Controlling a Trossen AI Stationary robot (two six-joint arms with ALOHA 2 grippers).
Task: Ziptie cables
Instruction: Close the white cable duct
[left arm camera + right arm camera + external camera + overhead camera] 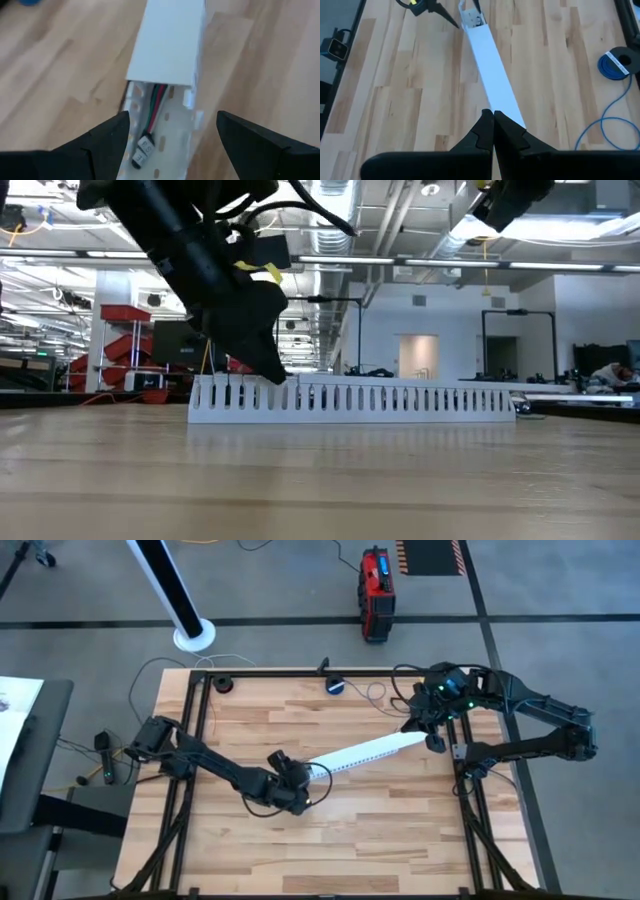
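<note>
While the cables point(154, 102) lie inside the open end of the white slotted duct point(365, 752) on the table point(400, 830), the left gripper point(172, 131) stands over that end with fingers apart. Right gripper point(493, 118), fingers pressed together, hangs above the duct's far end.

You are looking at a light wooden table point(250, 840) set in a black frame on a grey concrete floor point(560, 590) crossed by dark lines. A red box point(377, 580) and a white pole on a round base point(193, 635) stand beyond it. Behind, you see red shelving point(125, 345), a pale door point(417, 355), ceiling ducts point(340, 200) and strip lights point(570, 240).
</note>
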